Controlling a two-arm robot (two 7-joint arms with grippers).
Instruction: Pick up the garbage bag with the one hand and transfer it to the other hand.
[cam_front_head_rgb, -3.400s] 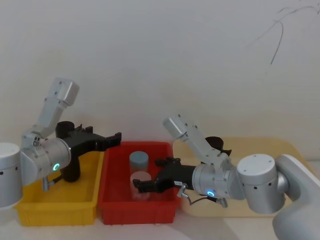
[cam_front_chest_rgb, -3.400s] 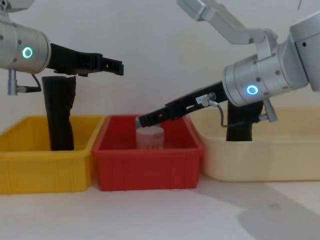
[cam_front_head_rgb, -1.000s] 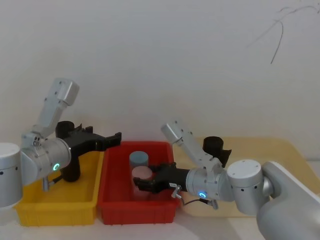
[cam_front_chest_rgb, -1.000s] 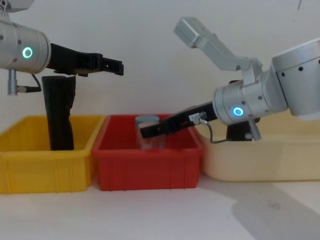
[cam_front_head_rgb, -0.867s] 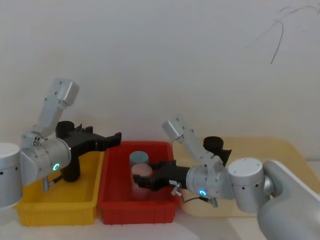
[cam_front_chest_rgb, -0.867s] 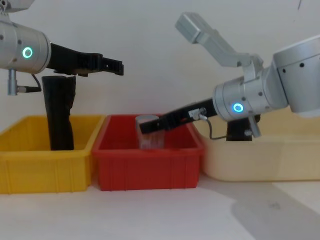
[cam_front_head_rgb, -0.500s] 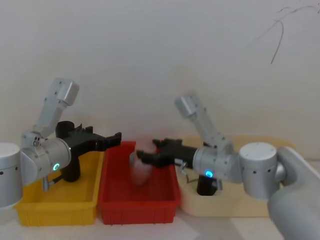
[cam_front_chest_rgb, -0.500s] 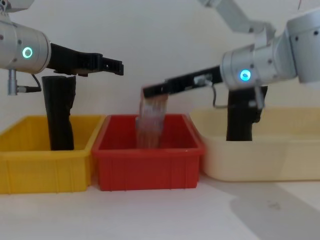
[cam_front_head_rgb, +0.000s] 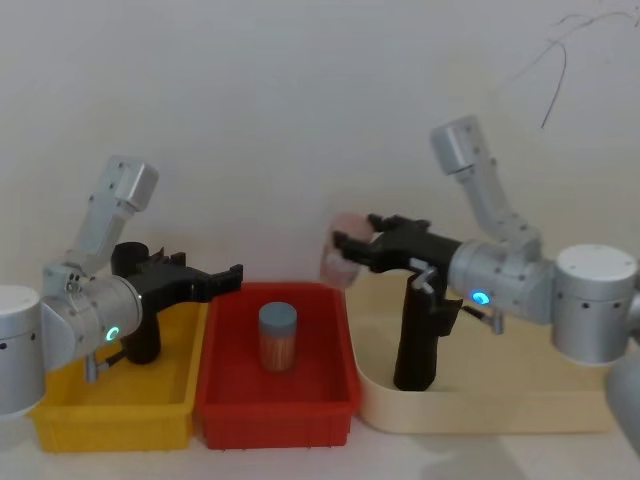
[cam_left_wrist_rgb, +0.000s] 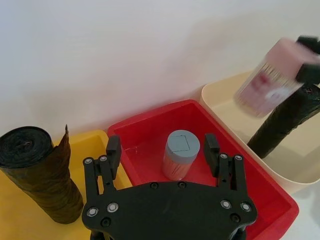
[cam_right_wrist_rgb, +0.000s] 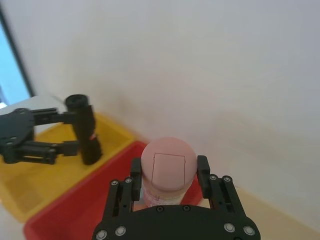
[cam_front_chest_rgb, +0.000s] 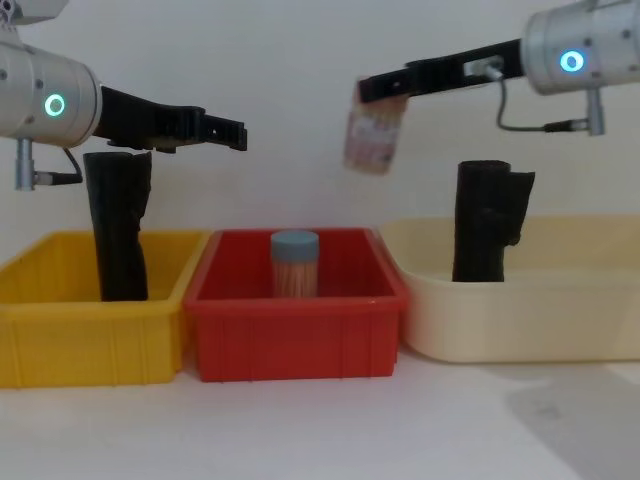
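Observation:
The garbage bag (cam_front_chest_rgb: 487, 222) is a stout black roll with a flap near its top. It stands upright in the cream tray (cam_front_chest_rgb: 520, 330) and also appears in the head view (cam_front_head_rgb: 420, 340) and left wrist view (cam_left_wrist_rgb: 285, 120). My right gripper (cam_front_chest_rgb: 375, 88), on the blue-ringed arm, is shut on a pink-lidded jar (cam_front_chest_rgb: 374, 135), held in the air above the gap between red bin and cream tray, up and left of the bag. My left gripper (cam_front_chest_rgb: 225, 133), on the teal-ringed arm, hangs open and empty above the inner end of the yellow bin (cam_front_chest_rgb: 90, 340).
A taller, slimmer black roll (cam_front_chest_rgb: 117, 225) stands in the yellow bin under the left arm. A grey-lidded jar (cam_front_chest_rgb: 295, 265) stands in the red bin (cam_front_chest_rgb: 295, 340) between the two other containers. A white wall is close behind.
My right gripper closed on the pink-lidded jar in the red bin and lifted it up and to the right, out of the bin. The left arm has not moved.

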